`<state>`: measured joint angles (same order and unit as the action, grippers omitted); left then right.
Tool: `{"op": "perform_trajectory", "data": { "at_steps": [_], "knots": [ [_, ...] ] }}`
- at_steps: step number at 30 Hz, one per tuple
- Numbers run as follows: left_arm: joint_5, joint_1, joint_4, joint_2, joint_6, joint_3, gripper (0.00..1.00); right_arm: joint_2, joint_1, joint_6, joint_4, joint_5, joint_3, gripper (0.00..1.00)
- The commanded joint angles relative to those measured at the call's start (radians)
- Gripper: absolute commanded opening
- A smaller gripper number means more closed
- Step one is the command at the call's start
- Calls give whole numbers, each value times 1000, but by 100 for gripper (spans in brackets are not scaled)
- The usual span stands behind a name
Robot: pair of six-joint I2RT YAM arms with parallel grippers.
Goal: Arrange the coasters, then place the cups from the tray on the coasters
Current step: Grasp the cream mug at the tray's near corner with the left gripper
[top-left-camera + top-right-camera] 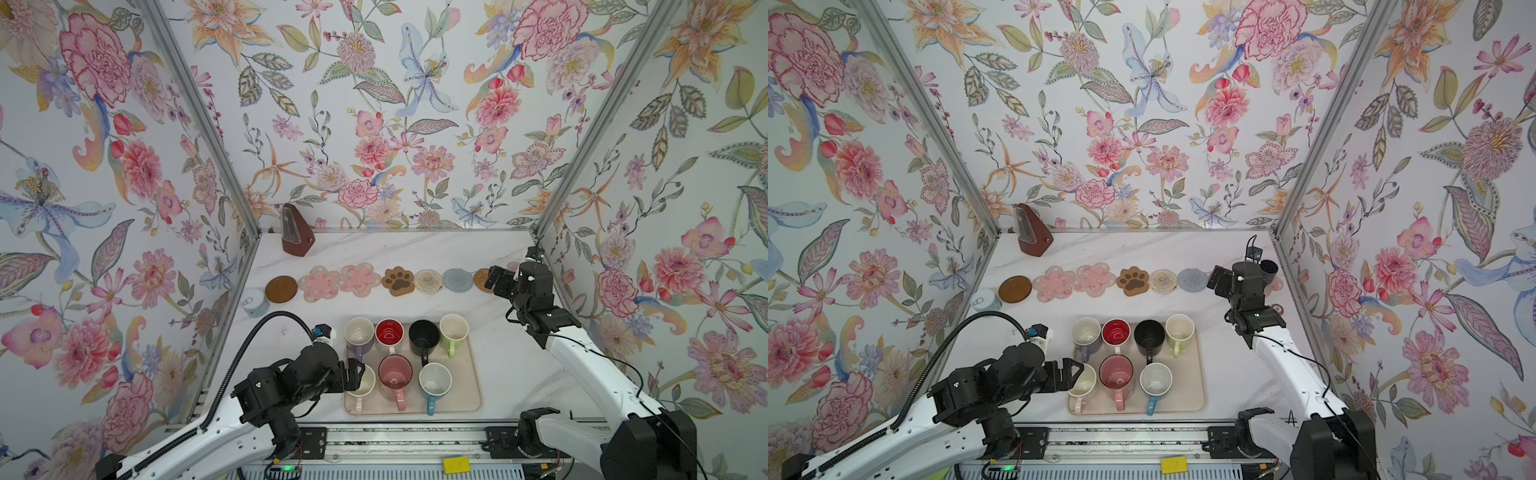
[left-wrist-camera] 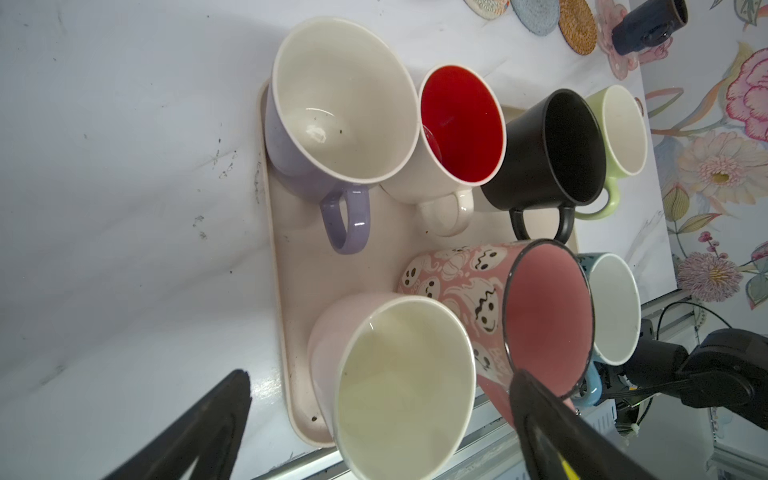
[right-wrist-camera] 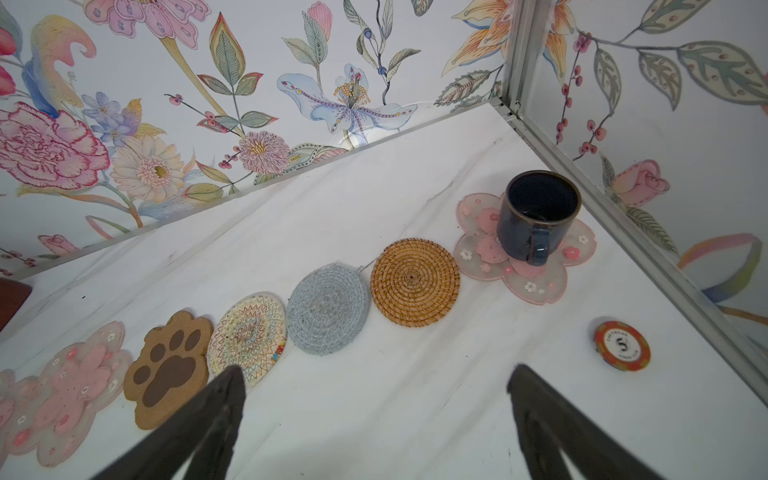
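Several coasters lie in a back row: brown disc, two pink flowers, paw print, cream woven, grey, tan rattan. A third pink flower at the far right carries the navy cup. The beige tray holds lavender, red-inside, black, green, cream-pink, speckled pink and blue cups. My left gripper is open, its jaws either side of the cream-pink cup. My right gripper hangs open and empty over bare table in front of the rattan coaster.
A brown metronome stands at the back left. A pale-blue lidded can sits by the left wall. A red poker chip lies near the right wall. Flowered walls close in three sides, and a metal rail runs along the front.
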<state>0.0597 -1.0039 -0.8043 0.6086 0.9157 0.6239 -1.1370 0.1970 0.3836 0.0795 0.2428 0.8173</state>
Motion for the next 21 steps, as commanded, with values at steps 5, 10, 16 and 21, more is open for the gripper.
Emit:
{"op": "perform_trajectory", "data": {
  "at_steps": [5,10,16,21],
  "knots": [
    [73,-144,-50,-12,36,-15,99,21,9,14,28,16,13,99],
    [84,-224,-39,15,57,-50,99,20,9,15,34,15,23,99],
    [96,-305,-17,32,102,-82,99,10,10,12,49,9,38,99],
    [104,-365,5,64,117,-97,99,9,12,18,45,6,36,99]
  ]
}}
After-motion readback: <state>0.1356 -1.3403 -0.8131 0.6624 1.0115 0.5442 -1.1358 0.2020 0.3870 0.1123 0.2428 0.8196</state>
